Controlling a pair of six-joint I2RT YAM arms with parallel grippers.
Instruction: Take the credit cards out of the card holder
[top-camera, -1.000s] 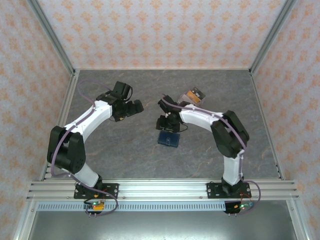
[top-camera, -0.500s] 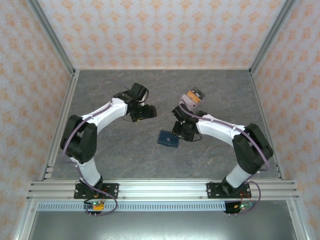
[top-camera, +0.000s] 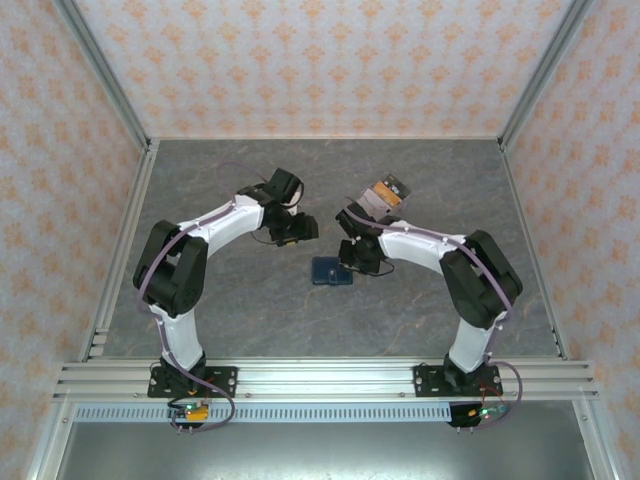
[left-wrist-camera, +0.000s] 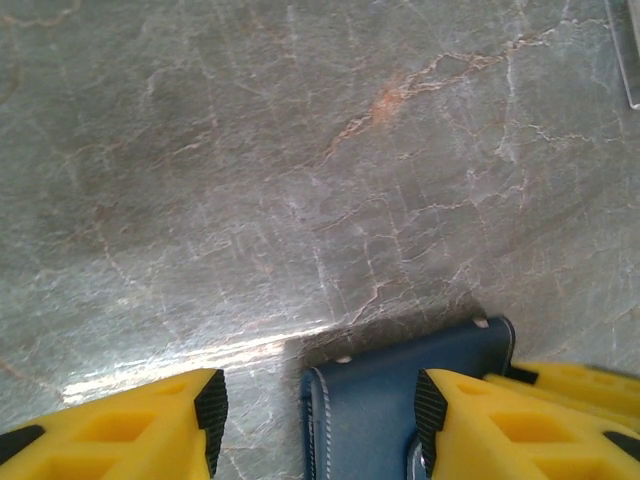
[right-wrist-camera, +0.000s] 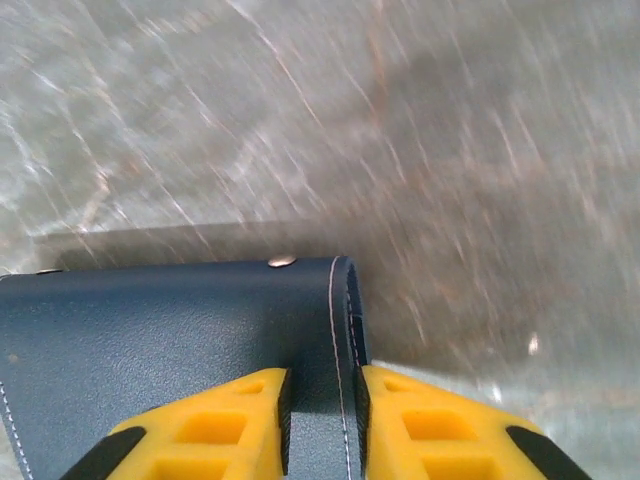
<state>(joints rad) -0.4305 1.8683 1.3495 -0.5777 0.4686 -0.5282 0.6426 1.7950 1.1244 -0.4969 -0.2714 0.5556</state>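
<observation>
Moved: the left arm has swung in towards the card holder (top-camera: 332, 271), and the right arm has pulled in over it. The holder has slid slightly away from the arm bases.
Card holder: lies flat on the table (left-wrist-camera: 300, 150), between the two grippers, and looks folded shut with its blue outside up.
Right gripper (right-wrist-camera: 322, 408): at the holder's right side, jaws part open around its stitched edge, just beside the small metal stud.
Left gripper (left-wrist-camera: 320, 412): just left of and beyond the holder, jaws part open. The holder's near corner lies between its fingers, and nothing is gripped.
Credit cards (top-camera: 388, 192): some in a clear plastic box lie beyond the holder to the right, well apart from it. Whether any remain in the holder cannot be told.
Meaning: the right arm will likely pin the holder while the left arm comes to open it or pull a card.
Risk: the holder could slip from a narrow grip.
</observation>
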